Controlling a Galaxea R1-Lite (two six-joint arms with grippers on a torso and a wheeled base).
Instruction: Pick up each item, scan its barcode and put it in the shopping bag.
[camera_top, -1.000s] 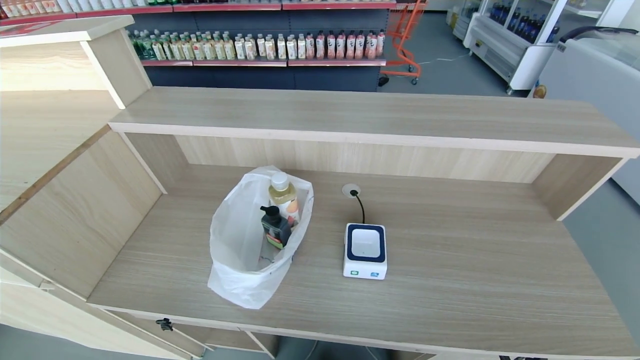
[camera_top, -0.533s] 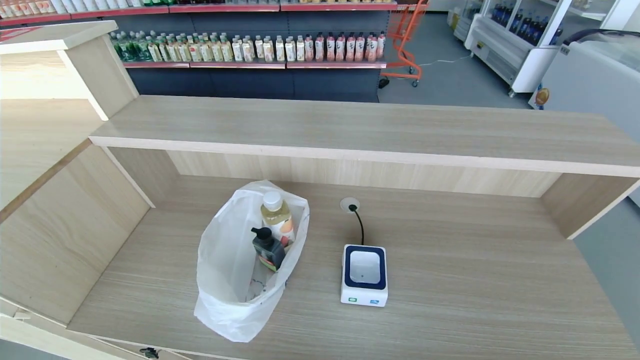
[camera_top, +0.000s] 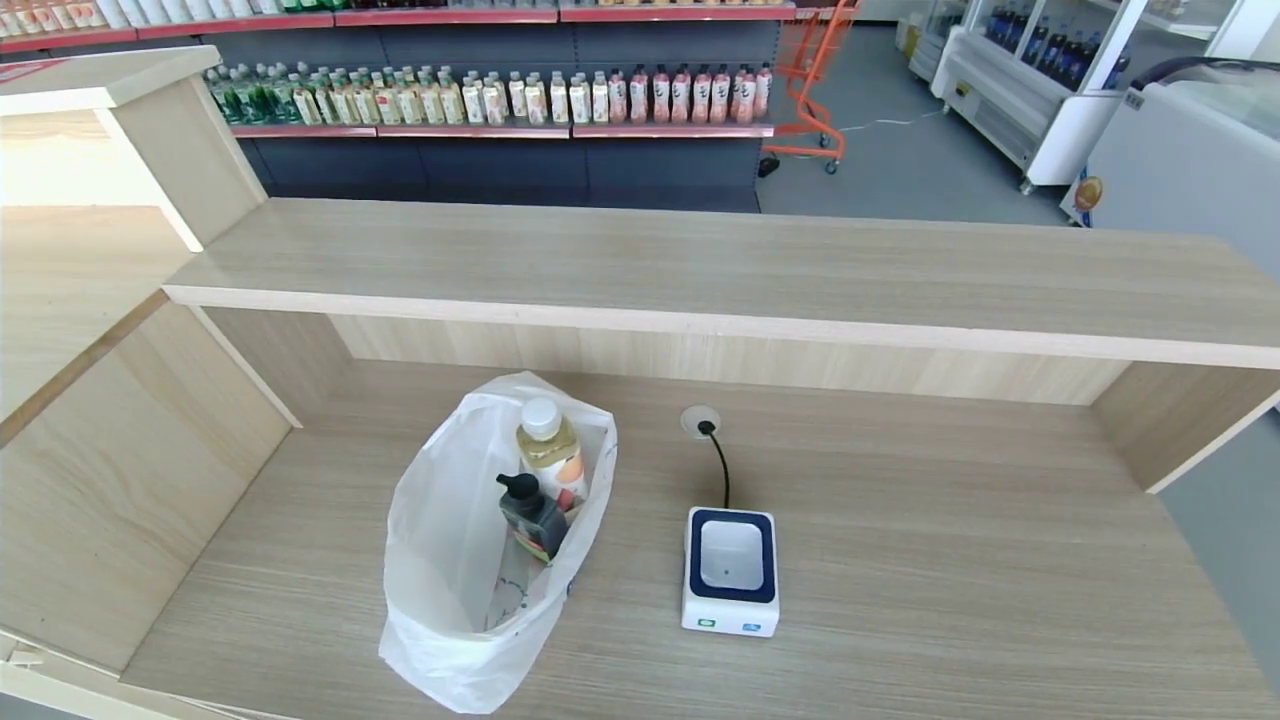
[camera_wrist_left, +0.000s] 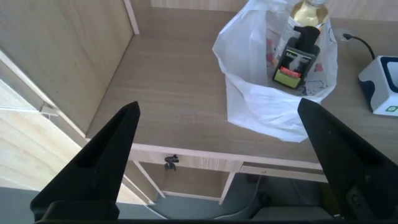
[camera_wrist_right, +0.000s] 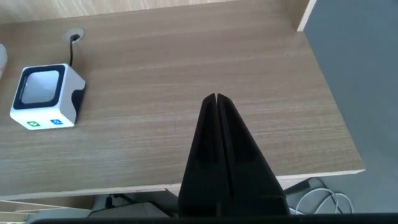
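Nothing on the counter has changed place. The head camera itself has tipped, so the whole scene sits lower and nearer than a second ago, with the bag, bottles and scanner in the same relation to one another.

The left pincer hangs with its fingers spread wide and holds nothing. The white plastic shopping bag stands just beyond its fingertips, nearer the finger on the scanner's side. The right pincer has its fingers pressed together, also holding nothing. It hangs over bare counter, and the barcode scanner is ahead of it, off toward the bag.

By count there is one bag and one scanner on its black cable. Two items stand upright and touching inside the bag: a white-capped drink bottle and a black pump bottle.

Every item I can see is already bagged and neither pincer carries one, so I judge the task finished or very nearly so. At most the arms may need to draw back.
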